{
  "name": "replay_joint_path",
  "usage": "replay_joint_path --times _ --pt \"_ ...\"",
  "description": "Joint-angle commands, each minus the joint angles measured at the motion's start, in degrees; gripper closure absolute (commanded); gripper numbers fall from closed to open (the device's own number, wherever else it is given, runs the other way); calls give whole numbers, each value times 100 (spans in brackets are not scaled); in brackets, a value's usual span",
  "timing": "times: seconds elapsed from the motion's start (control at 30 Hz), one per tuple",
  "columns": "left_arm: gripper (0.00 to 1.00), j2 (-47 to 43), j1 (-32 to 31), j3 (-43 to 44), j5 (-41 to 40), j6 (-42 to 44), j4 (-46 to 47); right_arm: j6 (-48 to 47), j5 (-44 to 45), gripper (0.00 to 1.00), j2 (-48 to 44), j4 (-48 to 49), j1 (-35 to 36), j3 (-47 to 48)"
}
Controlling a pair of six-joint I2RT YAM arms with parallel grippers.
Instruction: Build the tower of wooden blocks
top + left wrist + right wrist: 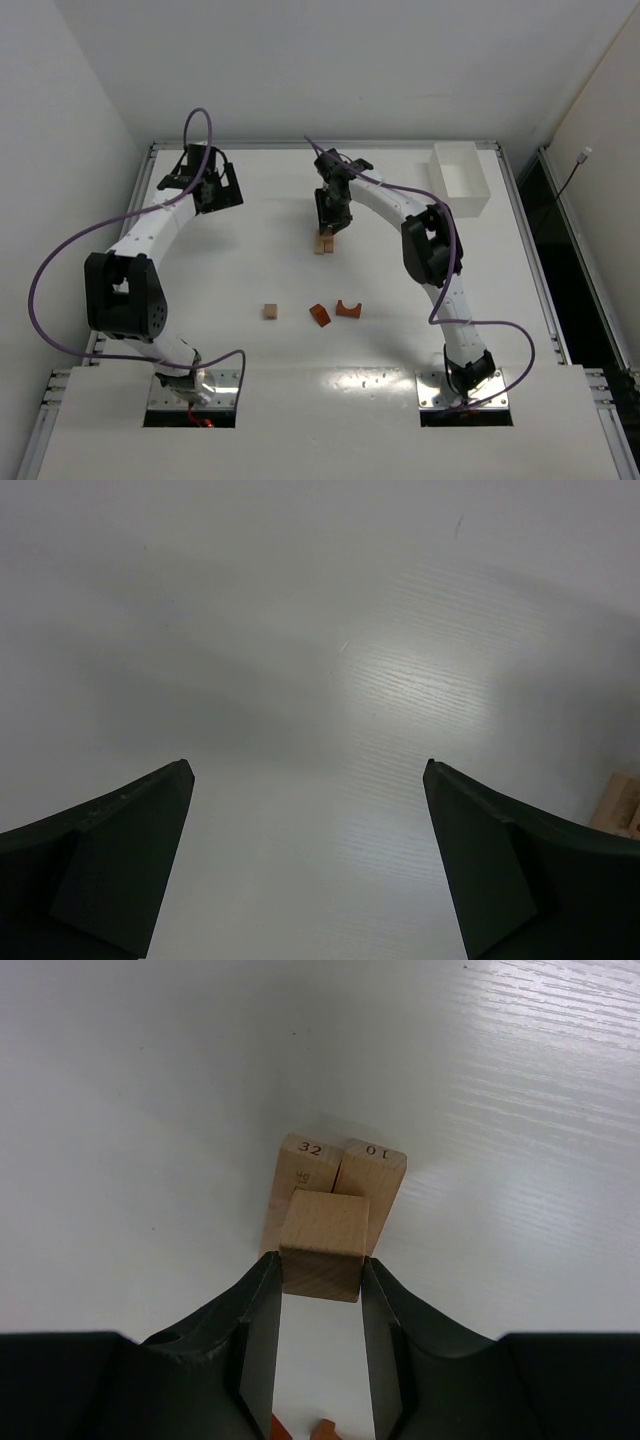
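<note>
Cube (pixel 322 1245) sits clamped in the right gripper (pixel 320 1265), jaws closed only as far as its two side faces, so the pads bear flat on wood & the top and bottom faces are free. I read that as the grip for setting it down square on sthg. Just beyond it are two tan bars, one marked 32 (pixel 300 1175), the other marked 10 (pixel 372 1175), side by side & touching, numbered faces facing the wrist cam. They look to be lying flat. Pairing them gives a wider seat, and the cube spans the seam btwn them. Can't tell from the wrist view whether the cube touches the bars or hangs just above.

In the top view this start of the wood block tower (pixel 323 243) is centre-far on the counter (pixel 250 260), right under the right gripper. The left gripper (pixel 308 765) is wide open w/ nothing in it, far-left over bare counter, well apart from the stack, out of the way I'd say.

Other pcs lie nearer the arm bases: a loose tan cube (pixel 270 311), orange wedge (pixel 319 316) & orange arch (pixel 348 308) in a row, none touching. The white tray (pixel 459 180) is far right, not part of the build
</note>
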Motion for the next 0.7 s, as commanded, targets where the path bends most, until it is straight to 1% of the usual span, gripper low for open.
replay_joint_path --times 0.0,0.23,0.4,0.67 --pt "0 15 11 206 65 -49 129 165 -169 100 46 34 -15 218" --pt "0 67 11 206 117 -49 129 218 -222 100 46 87 -15 218" --pt "0 67 11 206 117 -49 129 218 -99 100 99 87 -15 218" --pt "0 67 11 206 117 -49 129 218 -99 100 160 87 -15 385"
